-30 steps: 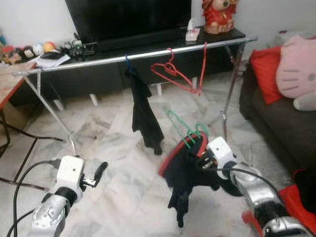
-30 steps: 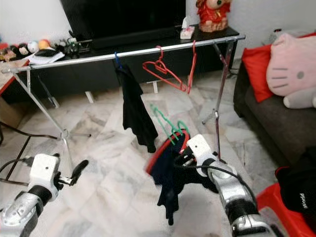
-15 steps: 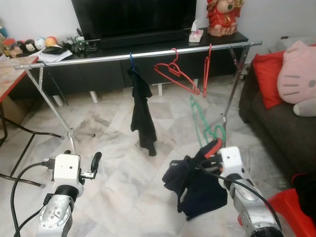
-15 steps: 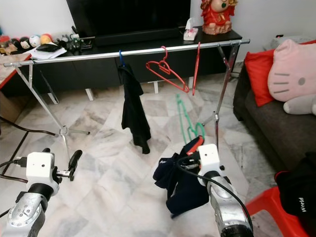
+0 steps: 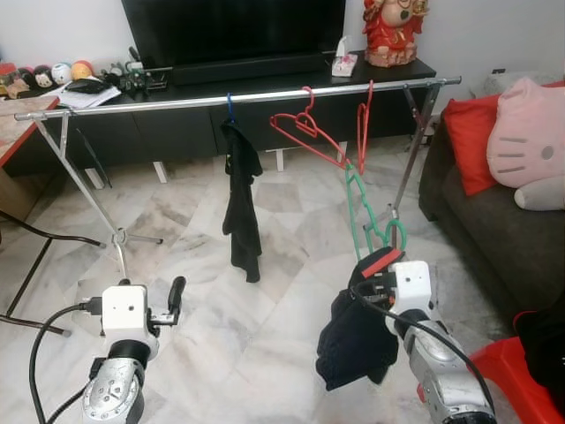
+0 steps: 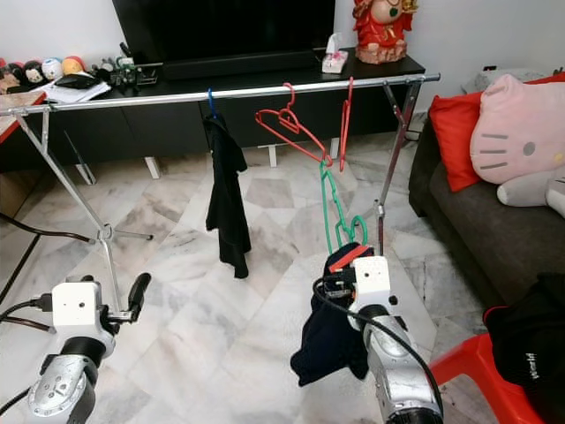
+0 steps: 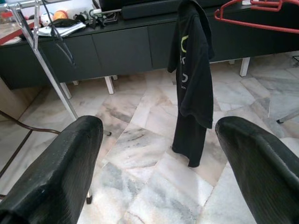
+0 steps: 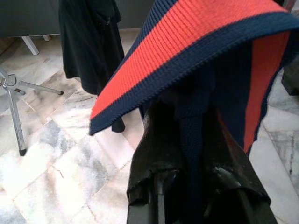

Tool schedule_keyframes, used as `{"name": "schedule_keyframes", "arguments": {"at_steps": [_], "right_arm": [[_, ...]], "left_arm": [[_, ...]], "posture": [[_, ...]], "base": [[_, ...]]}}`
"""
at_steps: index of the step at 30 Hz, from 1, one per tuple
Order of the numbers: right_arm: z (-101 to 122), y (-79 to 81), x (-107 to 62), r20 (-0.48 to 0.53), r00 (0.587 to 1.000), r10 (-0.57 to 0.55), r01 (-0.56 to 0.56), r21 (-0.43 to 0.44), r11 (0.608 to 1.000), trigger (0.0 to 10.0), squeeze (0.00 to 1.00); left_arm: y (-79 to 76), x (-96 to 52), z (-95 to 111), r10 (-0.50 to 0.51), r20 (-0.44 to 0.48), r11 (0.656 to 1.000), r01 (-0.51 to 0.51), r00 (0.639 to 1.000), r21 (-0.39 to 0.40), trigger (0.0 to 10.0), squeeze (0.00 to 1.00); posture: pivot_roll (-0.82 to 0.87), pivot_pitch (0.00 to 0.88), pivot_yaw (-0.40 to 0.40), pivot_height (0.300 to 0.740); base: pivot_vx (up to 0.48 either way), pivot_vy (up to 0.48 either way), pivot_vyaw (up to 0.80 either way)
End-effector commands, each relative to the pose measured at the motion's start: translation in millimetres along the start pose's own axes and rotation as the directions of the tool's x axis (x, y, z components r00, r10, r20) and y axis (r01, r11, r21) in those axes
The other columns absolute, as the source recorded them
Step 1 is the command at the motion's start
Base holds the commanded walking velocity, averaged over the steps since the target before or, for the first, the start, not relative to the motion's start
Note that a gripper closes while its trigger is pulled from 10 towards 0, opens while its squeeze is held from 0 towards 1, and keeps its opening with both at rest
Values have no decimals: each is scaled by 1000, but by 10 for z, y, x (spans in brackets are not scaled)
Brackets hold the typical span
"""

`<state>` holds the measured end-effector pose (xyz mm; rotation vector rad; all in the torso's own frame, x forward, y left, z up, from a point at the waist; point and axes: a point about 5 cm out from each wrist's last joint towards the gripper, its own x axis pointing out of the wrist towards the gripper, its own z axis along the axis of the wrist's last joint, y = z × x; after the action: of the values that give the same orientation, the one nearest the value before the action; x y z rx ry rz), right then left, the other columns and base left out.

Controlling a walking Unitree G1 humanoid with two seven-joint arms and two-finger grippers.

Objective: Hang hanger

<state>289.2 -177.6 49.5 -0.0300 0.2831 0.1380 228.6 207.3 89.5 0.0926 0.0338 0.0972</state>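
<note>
The green hanger [image 5: 366,216] rises up and away from the right gripper [image 5: 378,276], its long axis steeply tilted toward the rail [image 5: 177,100] above and ahead. It carries a dark garment with a red collar band [image 5: 357,331] that droops below the gripper toward the marble floor [image 5: 194,256]. In the right wrist view the fingers [image 8: 159,154] are pinched narrow on the navy and red knit, so the gripper holds the load by cloth and hanger together; the hook itself is low beside the collar, clear of the red hangers.

The right arm is clearly the nearer one. The rail lies higher and farther forward than the gripper, so the move to come is judged to be a lift and a reach ahead. Two red hangers [image 5: 309,132] crowd the rail directly above the green one, and the rack's right leg [image 5: 410,150] stands just beyond them. Open rail shows between the hanging black shirt [image 5: 240,199] and the red hangers, and much more left of the shirt.

The left gripper [image 5: 174,296] hovers low over the floor, fingers [image 7: 56,172] spread wide and empty, well apart from the hanger. The sofa [image 5: 494,230] bounds the right side
</note>
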Motion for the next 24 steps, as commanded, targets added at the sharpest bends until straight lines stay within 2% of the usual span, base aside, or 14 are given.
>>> {"name": "schedule_keyframes", "arguments": {"at_steps": [1, 7, 11, 15, 24], "right_arm": [[168, 57, 37, 59, 998, 19, -19, -13, 1000, 10000, 0], [116, 73, 15, 36, 999, 18, -17, -31, 999, 10000, 0], [103, 86, 13, 32, 999, 16, -15, -27, 1000, 10000, 0], [170, 108, 37, 55, 998, 5, -5, -7, 1000, 10000, 0], [234, 117, 71, 75, 997, -4, 6, -26, 1000, 10000, 0]], "left_arm": [[0, -6, 18, 7, 8, 1000, -7, 1000, -13, 10000, 0], [-102, -42, -19, -27, -7, 999, 27, 1000, -29, 10000, 0], [-134, -40, -20, -38, -8, 999, 38, 999, -35, 10000, 0], [-152, -20, 8, -56, -3, 998, 56, 998, -32, 10000, 0], [-138, 4, 28, -55, 2, 998, 55, 998, -32, 10000, 0]], "posture": [[-116, 0, 54, 740], [-121, 0, 58, 740], [-120, 0, 60, 740], [-122, 0, 67, 740], [-114, 0, 67, 740]], "base": [[0, 0, 0], [0, 0, 0], [0, 255, 0], [0, 349, 0], [0, 434, 0]]}}
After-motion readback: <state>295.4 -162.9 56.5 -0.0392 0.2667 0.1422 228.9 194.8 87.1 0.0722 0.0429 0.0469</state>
